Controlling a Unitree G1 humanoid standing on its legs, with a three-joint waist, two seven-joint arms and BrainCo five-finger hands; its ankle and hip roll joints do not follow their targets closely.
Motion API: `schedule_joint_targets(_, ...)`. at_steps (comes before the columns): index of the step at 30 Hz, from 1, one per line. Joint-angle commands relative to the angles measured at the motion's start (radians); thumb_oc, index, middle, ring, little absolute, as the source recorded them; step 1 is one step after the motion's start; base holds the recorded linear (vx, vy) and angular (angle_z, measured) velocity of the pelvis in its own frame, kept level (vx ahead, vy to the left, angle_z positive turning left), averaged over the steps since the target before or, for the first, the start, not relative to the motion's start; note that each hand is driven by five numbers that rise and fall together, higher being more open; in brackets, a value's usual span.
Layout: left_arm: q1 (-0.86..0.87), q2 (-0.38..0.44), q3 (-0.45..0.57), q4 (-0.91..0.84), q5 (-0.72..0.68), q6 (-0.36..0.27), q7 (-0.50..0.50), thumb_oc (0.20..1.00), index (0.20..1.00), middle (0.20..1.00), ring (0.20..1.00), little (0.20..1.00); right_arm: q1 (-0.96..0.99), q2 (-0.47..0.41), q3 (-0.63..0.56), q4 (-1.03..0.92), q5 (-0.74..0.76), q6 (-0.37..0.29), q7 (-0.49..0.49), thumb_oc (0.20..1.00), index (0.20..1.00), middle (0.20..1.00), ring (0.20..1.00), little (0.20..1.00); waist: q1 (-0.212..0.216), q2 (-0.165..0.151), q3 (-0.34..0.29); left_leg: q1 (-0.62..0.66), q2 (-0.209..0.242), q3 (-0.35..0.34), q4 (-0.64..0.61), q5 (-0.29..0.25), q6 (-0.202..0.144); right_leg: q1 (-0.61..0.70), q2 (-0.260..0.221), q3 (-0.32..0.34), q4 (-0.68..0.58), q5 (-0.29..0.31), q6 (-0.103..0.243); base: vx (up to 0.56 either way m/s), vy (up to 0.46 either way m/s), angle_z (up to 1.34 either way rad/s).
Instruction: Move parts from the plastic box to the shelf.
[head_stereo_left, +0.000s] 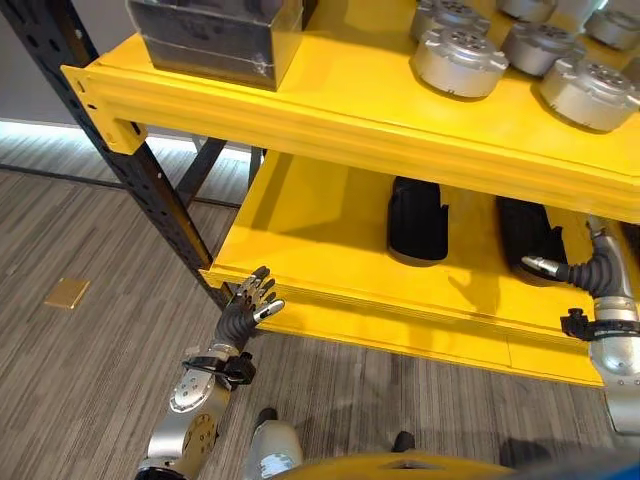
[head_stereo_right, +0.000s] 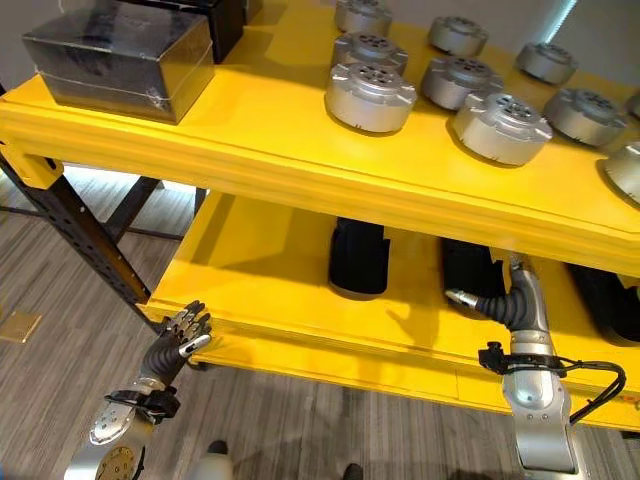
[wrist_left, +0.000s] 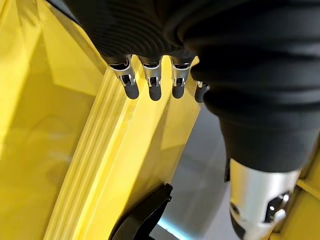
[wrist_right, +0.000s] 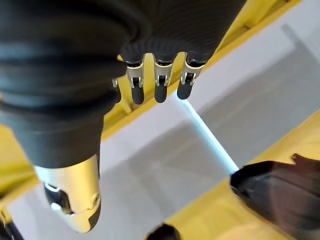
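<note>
While we look down at a yellow shelf (head_stereo_right: 300, 160) with two levels, we count the parts on each. On the top level sit round silver metal parts (head_stereo_right: 371, 97); we count ten in the right eye view, some cut off at the picture's edge, grouped toward the right side. At the left end of the same level stands a dark box (head_stereo_right: 122, 60) with glossy sides, with another dark box behind it. On the lower level (head_stereo_right: 270, 290) lie black parts (head_stereo_right: 357, 257); we count three, side by side and apart from each other, the rightmost partly hidden at the edge.

Our left hand (head_stereo_left: 251, 301) shows at the lower left, raised beside the front left corner of the lower level, close to its edge. Its fingers (wrist_left: 152, 82) are relaxed and spread, holding nothing. Our right hand (head_stereo_right: 497, 300) reaches in over the front of the lower level, in front of the middle black part. In the right wrist view its fingers (wrist_right: 160, 85) hang straight and loose, with nothing between them and the thumb. A grey wood-look floor (head_stereo_left: 90, 400) runs under the shelf, and a dark metal post (head_stereo_left: 120, 150) carries its left end.
</note>
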Motion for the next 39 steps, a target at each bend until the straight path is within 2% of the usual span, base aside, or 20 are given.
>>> schedule_joint_targets(1,-0.015,-0.031,0.035,-0.005,0.049,-0.048,-0.009,1.0,1.0,1.0,1.0,1.0,-0.022,-0.035,-0.011,-0.037,0.0,-0.041,0.029,1.0,1.0,1.0,1.0,1.0,0.007,0.053,-0.031,0.146,0.033,0.083,-0.332,0.209,0.045,0.015,0.019,0.003,0.031,0.04,0.052,0.01,0.015,-0.1)
schedule_joint_targets(5,-0.001,-0.044,0.038,-0.018,0.056,-0.058,0.018,1.0,1.0,1.0,1.0,1.0,0.058,0.046,0.076,0.014,0.124,-0.044,0.089,1.0,1.0,1.0,1.0,1.0,-0.014,0.067,-0.035,0.184,0.056,0.109,-0.35,0.218,0.04,0.018,0.034,0.032,0.035,0.019,0.047,0.01,-0.012,-0.31)
schedule_joint_targets(7,0.001,-0.047,0.036,-0.019,0.054,-0.057,0.017,1.0,1.0,1.0,1.0,1.0,0.069,0.057,0.08,0.024,0.137,-0.042,0.086,1.0,1.0,1.0,1.0,1.0,-0.017,0.071,-0.036,0.189,0.064,0.111,-0.349,0.219,0.036,0.02,0.039,0.037,0.037,0.013,0.043,0.01,-0.059,-0.16)
schedule_joint_targets(8,0.003,-0.05,0.036,-0.018,0.047,-0.058,0.022,1.0,1.0,1.0,1.0,1.0,0.082,0.077,0.086,0.034,0.188,-0.046,0.093,1.0,1.0,1.0,1.0,1.0,-0.024,0.077,-0.035,0.193,0.077,0.114,-0.342,0.22,0.029,0.023,0.051,0.046,0.044,-0.002,0.037,0.01,-0.067,-0.1)
schedule_joint_targets(14,0.006,-0.059,0.024,-0.01,0.027,-0.059,0.019,1.0,1.0,1.0,1.0,1.0,0.106,0.082,0.096,0.049,0.246,-0.054,0.101,1.0,1.0,1.0,1.0,1.0,-0.034,0.106,-0.034,0.209,0.125,0.113,-0.328,0.23,0.007,0.038,0.089,0.058,0.057,-0.037,0.013,0.0,-0.099,-0.15)
schedule_joint_targets(16,-0.004,-0.07,0.018,0.015,0.011,-0.058,0.026,1.0,1.0,1.0,1.0,1.0,0.102,0.092,0.101,0.066,0.334,-0.065,0.101,1.0,1.0,1.0,1.0,1.0,-0.043,0.136,-0.028,0.204,0.172,0.104,-0.323,0.261,-0.015,0.039,0.135,0.07,0.069,-0.071,-0.015,-0.06,-0.177,-0.08)
schedule_joint_targets(20,-0.003,-0.092,0.001,0.037,-0.003,-0.052,0.021,1.0,1.0,1.0,1.0,1.0,0.137,0.096,0.083,0.06,0.393,-0.075,0.103,1.0,1.0,1.0,1.0,1.0,-0.059,0.166,-0.004,0.179,0.22,0.078,-0.309,0.301,-0.034,0.034,0.196,0.076,0.08,-0.096,-0.06,-0.07,-0.167,-0.05)
schedule_joint_targets(24,-0.004,-0.108,-0.013,0.049,-0.005,-0.045,0.01,1.0,1.0,1.0,1.0,1.0,0.166,0.096,0.048,0.066,0.412,-0.079,0.095,1.0,1.0,1.0,1.0,1.0,-0.069,0.176,0.034,0.135,0.225,0.061,-0.262,0.329,-0.034,0.039,0.218,0.07,0.069,-0.096,-0.086,-0.07,-0.129,-0.01)
schedule_joint_targets(25,-0.013,-0.112,-0.019,0.058,-0.002,-0.046,0.007,1.0,1.0,1.0,1.0,1.0,0.169,0.089,0.035,0.061,0.406,-0.08,0.089,1.0,1.0,1.0,1.0,1.0,-0.077,0.175,0.046,0.115,0.22,0.082,-0.236,0.327,-0.027,0.037,0.214,0.061,0.069,-0.094,-0.089,-0.08,-0.074,0.11)
schedule_joint_targets(26,-0.019,-0.115,-0.025,0.062,-0.002,-0.046,0.007,1.0,1.0,1.0,1.0,1.0,0.169,0.086,0.025,0.061,0.407,-0.08,0.084,1.0,1.0,1.0,1.0,1.0,-0.087,0.169,0.054,0.095,0.207,0.131,-0.192,0.308,-0.013,0.034,0.203,0.051,0.07,-0.089,-0.091,-0.06,-0.073,0.21)
schedule_joint_targets(27,-0.016,-0.117,-0.024,0.06,-0.004,-0.049,0.004,1.0,1.0,1.0,1.0,1.0,0.17,0.083,0.018,0.067,0.404,-0.076,0.082,1.0,1.0,1.0,1.0,1.0,-0.08,0.164,0.063,0.098,0.168,0.128,-0.167,0.273,-0.004,0.035,0.199,0.054,0.068,-0.085,-0.09,-0.05,-0.078,0.49)
schedule_joint_targets(28,-0.007,-0.113,-0.017,0.053,0.002,-0.052,0.008,1.0,1.0,1.0,1.0,1.0,0.16,0.083,0.021,0.071,0.395,-0.075,0.086,1.0,1.0,1.0,1.0,1.0,-0.056,0.153,0.077,0.095,0.047,0.055,-0.143,0.207,0.021,0.027,0.193,0.082,0.053,-0.064,-0.085,-0.03,-0.074,0.43)
schedule_joint_targets(30,0.002,-0.114,-0.001,0.051,0.011,-0.056,0.012,1.0,1.0,1.0,1.0,1.0,0.129,0.086,0.033,0.088,0.385,-0.077,0.089,1.0,1.0,1.0,1.0,1.0,-0.016,0.134,0.076,0.082,-0.126,-0.065,-0.137,0.134,0.074,-0.003,0.2,0.134,0.046,-0.039,-0.085,-0.02,-0.05,-0.47)
schedule_joint_targets(32,0.003,-0.109,0.004,0.046,0.015,-0.059,0.01,1.0,1.0,1.0,1.0,1.0,0.088,0.091,0.061,0.111,0.391,-0.078,0.09,1.0,1.0,1.0,1.0,1.0,0.003,0.126,0.073,0.061,-0.245,-0.157,-0.144,0.136,0.114,-0.035,0.224,0.187,0.052,-0.023,-0.086,-0.01,-0.012,-1.45)
schedule_joint_targets(33,0.003,-0.109,0.005,0.046,0.016,-0.059,0.01,1.0,1.0,1.0,1.0,1.0,0.086,0.091,0.063,0.113,0.391,-0.079,0.089,1.0,1.0,1.0,1.0,1.0,0.004,0.123,0.073,0.06,-0.246,-0.154,-0.141,0.133,0.117,-0.037,0.222,0.19,0.055,-0.026,-0.085,-0.01,0.013,-1.26)
schedule_joint_targets(34,0.008,-0.1,0.012,0.042,0.026,-0.065,0.011,1.0,1.0,1.0,1.0,1.0,0.052,0.095,0.091,0.135,0.396,-0.079,0.091,1.0,1.0,1.0,1.0,1.0,0.018,0.123,0.077,0.049,-0.306,-0.206,-0.152,0.155,0.135,-0.057,0.248,0.233,0.064,-0.027,-0.087,-0.05,0.027,-0.87)
schedule_joint_targets(35,0.017,-0.099,0.02,0.041,0.022,-0.065,0.011,1.0,1.0,1.0,1.0,1.0,0.033,0.106,0.107,0.141,0.399,-0.079,0.094,1.0,1.0,1.0,1.0,1.0,0.024,0.12,0.076,0.056,-0.303,-0.219,-0.167,0.152,0.143,-0.076,0.259,0.26,0.075,-0.03,-0.086,-0.06,0.029,-0.84)
schedule_joint_targets(36,0.022,-0.103,0.024,0.04,0.009,-0.066,0.007,1.0,1.0,1.0,1.0,1.0,0.033,0.11,0.104,0.132,0.406,-0.077,0.097,1.0,1.0,1.0,1.0,1.0,0.017,0.118,0.074,0.057,-0.284,-0.192,-0.175,0.16,0.145,-0.081,0.263,0.269,0.073,-0.027,-0.086,-0.07,0.075,-0.73)
schedule_joint_targets(39,0.008,-0.095,0.013,0.049,-0.001,-0.067,0.011,1.0,1.0,1.0,1.0,1.0,0.03,0.123,0.102,0.156,0.426,-0.076,0.088,1.0,1.0,1.0,1.0,1.0,-0.001,0.111,0.068,0.061,-0.267,-0.15,-0.21,0.178,0.149,-0.107,0.257,0.275,0.075,-0.025,-0.086,-0.06,0.087,-0.56)
